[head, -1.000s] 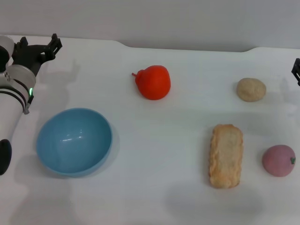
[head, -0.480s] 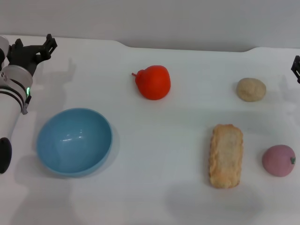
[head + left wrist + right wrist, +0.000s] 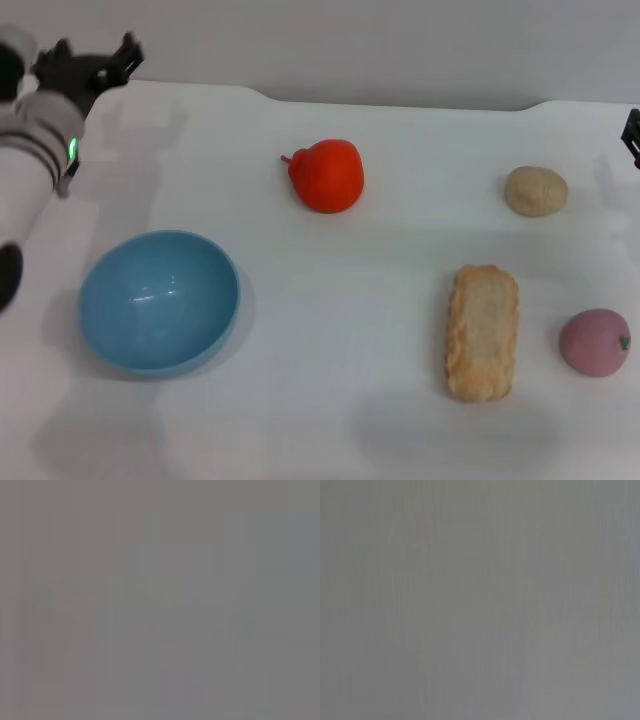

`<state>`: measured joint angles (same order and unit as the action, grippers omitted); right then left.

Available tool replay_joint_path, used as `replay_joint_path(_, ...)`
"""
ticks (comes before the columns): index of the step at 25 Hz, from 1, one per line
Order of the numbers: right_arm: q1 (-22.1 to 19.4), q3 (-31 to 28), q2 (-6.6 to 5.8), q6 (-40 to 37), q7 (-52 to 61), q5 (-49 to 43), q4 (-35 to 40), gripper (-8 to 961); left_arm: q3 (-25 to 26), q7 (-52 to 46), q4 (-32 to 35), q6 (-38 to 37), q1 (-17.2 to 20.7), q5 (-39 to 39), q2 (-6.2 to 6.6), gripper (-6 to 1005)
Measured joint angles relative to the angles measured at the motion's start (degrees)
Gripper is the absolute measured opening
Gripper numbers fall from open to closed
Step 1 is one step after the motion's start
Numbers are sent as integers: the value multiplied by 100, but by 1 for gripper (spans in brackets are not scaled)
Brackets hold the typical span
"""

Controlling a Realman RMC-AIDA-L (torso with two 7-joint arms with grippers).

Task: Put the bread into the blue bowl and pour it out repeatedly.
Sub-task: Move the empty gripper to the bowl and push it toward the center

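Observation:
The bread (image 3: 483, 331), a long golden-tan slab with a rough crust, lies flat on the white table at the right front. The blue bowl (image 3: 159, 300) stands upright and holds nothing at the left front. My left gripper (image 3: 93, 62) hangs open over the far left corner of the table, well behind the bowl, with nothing between its fingers. Only a black sliver of my right gripper (image 3: 633, 136) shows at the far right edge, far behind the bread. Both wrist views are plain grey and show nothing.
A red pear-shaped fruit (image 3: 327, 175) sits at the back centre. A small beige ball (image 3: 535, 190) lies behind the bread, and a pink round fruit (image 3: 595, 342) lies to the right of it. The table's far edge (image 3: 400, 103) runs close behind these things.
My left arm has lifted and swung toward the table's far edge, a little to the right. The bowl, the bread and the right arm have not moved.

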<state>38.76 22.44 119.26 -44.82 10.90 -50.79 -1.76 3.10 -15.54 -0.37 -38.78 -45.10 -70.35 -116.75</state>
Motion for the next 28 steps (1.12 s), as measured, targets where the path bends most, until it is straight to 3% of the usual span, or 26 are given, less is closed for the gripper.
replay_joint_path(2, -13, -1, 0, 0, 0, 0, -6, 693, -247, -731, 290, 352, -221, -314, 14, 874)
replay_joint_path(5, -60, -3, 8, 0, 23, 0, -38, 694, -1234, -2088, 883, 873, -491, -784, -14, 873)
replay_joint_path(8, -113, -4, 19, 1, 36, -1, -113, 694, -3418, -4472, 1741, 1415, -528, -1227, -50, 873)
replay_joint_path(10, -127, -4, 21, 0, 37, -1, -129, 693, -4447, -5575, 2190, 1469, -384, -1451, -44, 873)
replay_joint_path(12, -152, -4, 22, 0, 36, -1, -138, 693, -5836, -7216, 2913, 1420, -41, -1812, 14, 873)
replay_joint_path(15, -163, -4, 24, 0, 32, -1, -141, 693, -6963, -8892, 3958, 1064, 535, -2415, 138, 874)
replay_joint_path(17, -163, -3, 24, 0, 20, -4, -140, 693, -7212, -9820, 4592, 603, 911, -2922, 193, 874)
replay_joint_path(19, -165, 3, 20, 0, 12, -19, -126, 693, -7050, -10924, 5451, -234, 1370, -3739, 270, 874)
replay_joint_path(20, -165, 8, 19, 0, 10, -26, -118, 693, -7050, -10924, 5451, -234, 1370, -3739, 270, 874)
replay_joint_path(25, -133, 39, 10, 0, 5, -31, -83, 694, -6279, -12801, 6940, -2363, 1724, -5510, 450, 874)
replay_joint_path(28, -126, 56, 5, 0, 3, -33, -60, 694, -5862, -13473, 7628, -3582, 1706, -6587, 455, 874)
